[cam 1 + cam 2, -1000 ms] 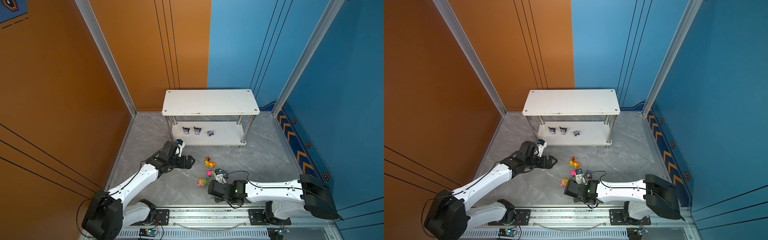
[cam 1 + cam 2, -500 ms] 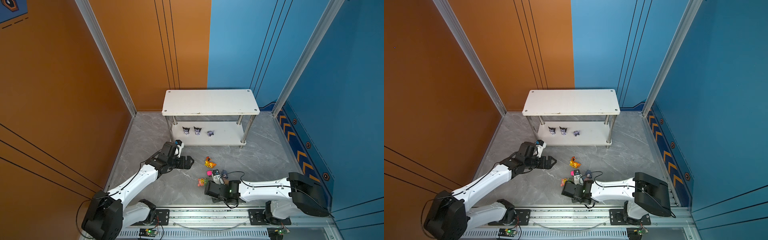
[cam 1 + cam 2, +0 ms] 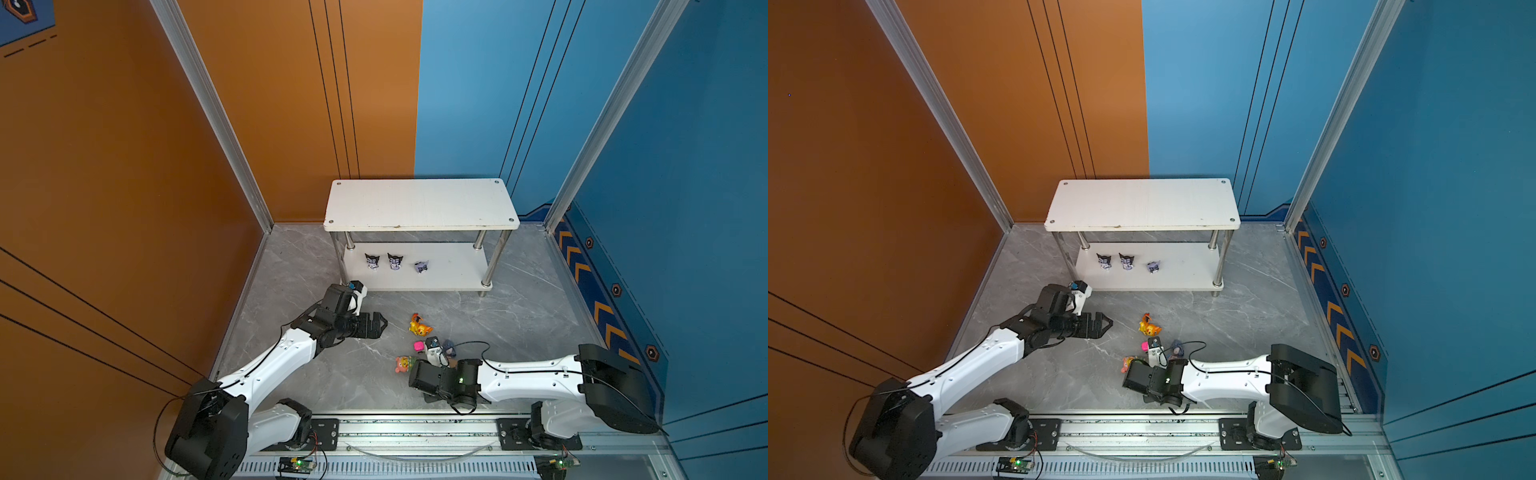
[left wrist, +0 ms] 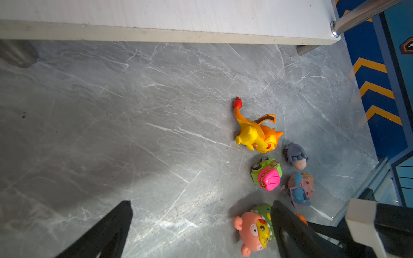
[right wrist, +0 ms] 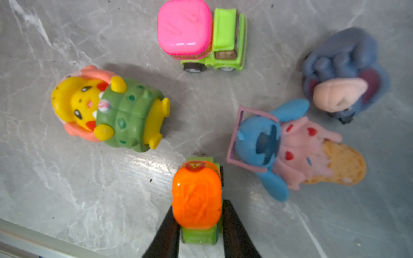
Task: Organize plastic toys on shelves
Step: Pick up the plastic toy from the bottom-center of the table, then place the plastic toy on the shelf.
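The shelves [image 3: 419,203] stand at the back. Three black-purple toys [image 3: 395,261] sit on the lower board [image 3: 453,272]. On the floor in front lie an orange dragon [image 3: 419,325], a pink-topped green car [image 5: 201,35], a pink-yellow figurine [image 5: 107,111], a grey donkey [image 5: 342,73] and a blue toy on a cone [image 5: 279,147]. My right gripper [image 5: 199,212] is shut on the orange-topped green car [image 5: 196,196], one finger against each side. My left gripper [image 3: 376,324] hangs open to the left of the dragon, holding nothing.
The top board of the shelves carries nothing. Chrome legs [image 3: 496,259] stand at the rack's corners. A metal rail [image 3: 415,432] runs along the front edge. Orange and blue walls close in the left, back and right. Bare grey floor [image 3: 519,316] lies right of the toys.
My right gripper's jaws have narrowed onto the orange-topped green car, and the right arm has shifted a little. The left arm has barely moved.
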`<state>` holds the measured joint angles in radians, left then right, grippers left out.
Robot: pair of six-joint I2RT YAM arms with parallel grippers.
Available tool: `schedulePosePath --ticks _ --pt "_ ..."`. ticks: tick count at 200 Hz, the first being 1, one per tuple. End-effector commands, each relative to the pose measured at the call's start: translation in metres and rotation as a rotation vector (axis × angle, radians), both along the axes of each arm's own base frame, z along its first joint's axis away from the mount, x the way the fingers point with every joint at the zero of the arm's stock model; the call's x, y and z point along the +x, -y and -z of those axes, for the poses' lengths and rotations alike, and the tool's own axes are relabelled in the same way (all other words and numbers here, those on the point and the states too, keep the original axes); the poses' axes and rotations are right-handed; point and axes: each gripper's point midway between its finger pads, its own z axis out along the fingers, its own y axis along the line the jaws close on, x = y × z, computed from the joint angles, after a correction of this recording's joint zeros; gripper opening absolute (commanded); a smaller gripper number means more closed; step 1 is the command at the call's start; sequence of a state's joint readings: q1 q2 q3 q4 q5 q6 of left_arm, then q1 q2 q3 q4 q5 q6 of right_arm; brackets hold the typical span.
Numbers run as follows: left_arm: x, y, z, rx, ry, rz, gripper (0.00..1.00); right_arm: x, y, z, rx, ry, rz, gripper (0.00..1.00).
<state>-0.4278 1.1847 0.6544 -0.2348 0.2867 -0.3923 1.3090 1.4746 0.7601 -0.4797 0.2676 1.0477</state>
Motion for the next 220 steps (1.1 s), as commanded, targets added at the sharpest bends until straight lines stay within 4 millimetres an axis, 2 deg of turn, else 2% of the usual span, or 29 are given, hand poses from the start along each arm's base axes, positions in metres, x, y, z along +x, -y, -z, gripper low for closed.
schedulePosePath --ticks 1,29,55,91,120,136,141,145,158,220 --pt "-0.002 0.0 0.006 -0.011 -0.017 0.006 0.98 0.009 0.003 -0.019 0.006 0.056 0.009 0.26" --pt "-0.002 0.0 0.007 -0.009 -0.019 0.006 0.98 0.014 0.011 -0.039 0.006 0.098 0.0 0.25" --pt "0.0 0.001 0.006 -0.014 -0.016 0.01 0.98 0.033 0.023 -0.065 0.02 0.136 0.009 0.25" --pt "-0.002 0.007 0.0 -0.049 -0.008 0.035 0.98 0.085 0.06 -0.089 -0.006 0.178 0.059 0.26" --pt "-0.001 0.012 -0.007 -0.08 0.022 0.051 0.98 0.134 0.08 -0.105 -0.04 0.203 0.082 0.26" --pt "-0.003 0.013 -0.009 -0.086 0.025 0.056 0.98 0.156 0.086 -0.108 -0.043 0.2 0.1 0.26" --pt "-0.003 0.013 -0.009 -0.086 0.025 0.057 0.98 0.16 0.082 -0.107 -0.041 0.199 0.088 0.26" --pt "-0.004 0.013 -0.01 -0.089 0.025 0.059 0.98 0.17 0.09 -0.108 -0.042 0.199 0.115 0.26" --pt "-0.005 0.015 -0.012 -0.099 0.029 0.067 0.98 0.187 0.092 -0.105 -0.044 0.188 0.124 0.26" --pt "-0.013 0.02 -0.017 -0.115 0.048 0.119 0.98 0.257 0.085 -0.085 -0.023 0.19 0.172 0.26"
